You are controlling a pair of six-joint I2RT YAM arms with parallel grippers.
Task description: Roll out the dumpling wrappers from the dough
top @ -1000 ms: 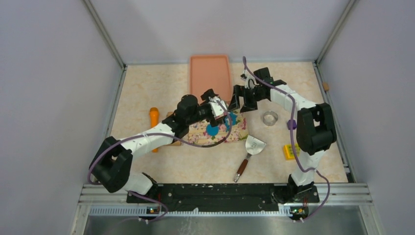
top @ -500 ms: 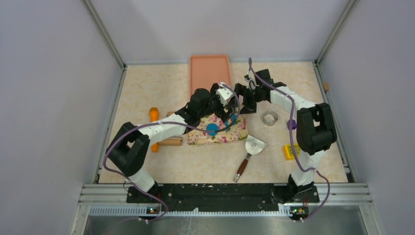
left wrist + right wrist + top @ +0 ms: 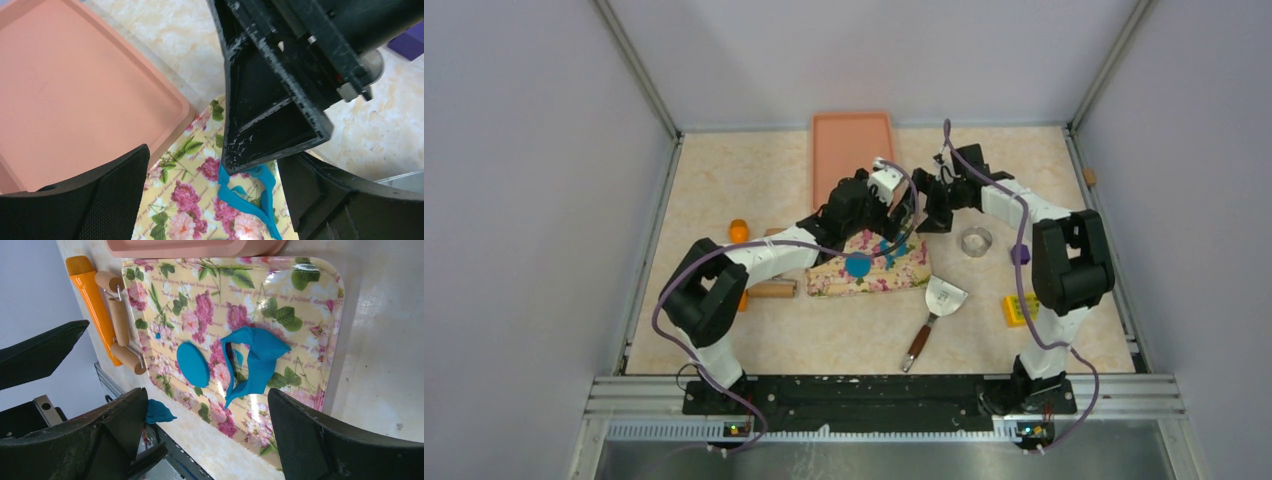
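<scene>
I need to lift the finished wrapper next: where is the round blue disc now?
In the top view the dumpling wrapper lies flat near the middle of the floral tray, just left of the ragged dough scrap.

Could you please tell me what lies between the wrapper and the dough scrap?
Right wrist view: only bare floral tray separates wrapper from dough scrap.

Bright, even light from above, barely a shadow around the floral board (image 3: 879, 268). Right wrist view: white glare streaks on the board's glossy face, sheen on the tabletop (image 3: 385, 340) beside it. Left wrist view: the board's print is crisp.
</scene>
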